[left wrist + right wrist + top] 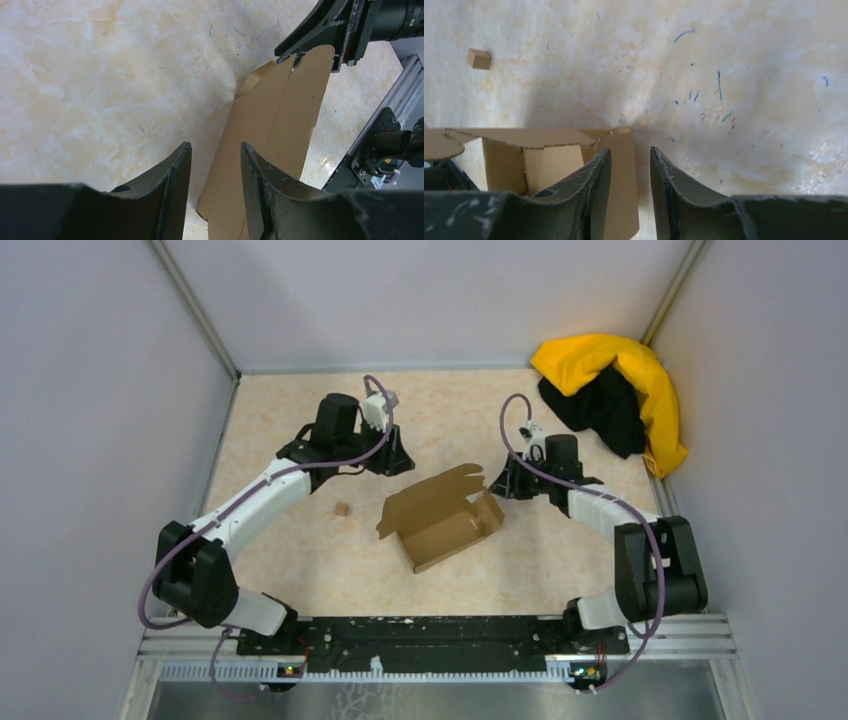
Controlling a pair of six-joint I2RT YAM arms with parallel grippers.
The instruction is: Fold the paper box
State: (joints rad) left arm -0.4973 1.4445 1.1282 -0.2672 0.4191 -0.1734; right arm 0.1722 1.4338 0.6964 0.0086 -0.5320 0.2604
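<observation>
The paper box [440, 518] is brown cardboard, partly formed, lying at the table's middle with its lid flap raised at the back. My left gripper [398, 460] is open, just behind the box's left rear. In the left wrist view the lid flap [280, 125] runs under the left gripper [215, 150], and I cannot tell whether they touch. My right gripper [502, 484] is partly shut at the box's right rear corner. In the right wrist view the box [549, 165] shows its open inside, and one side panel lies in the gap of the right gripper [629, 152].
A tiny brown block lies left of the box and also shows in the right wrist view [479, 58]. A yellow-and-black cloth heap [615, 390] fills the back right corner. Grey walls close in the table on three sides.
</observation>
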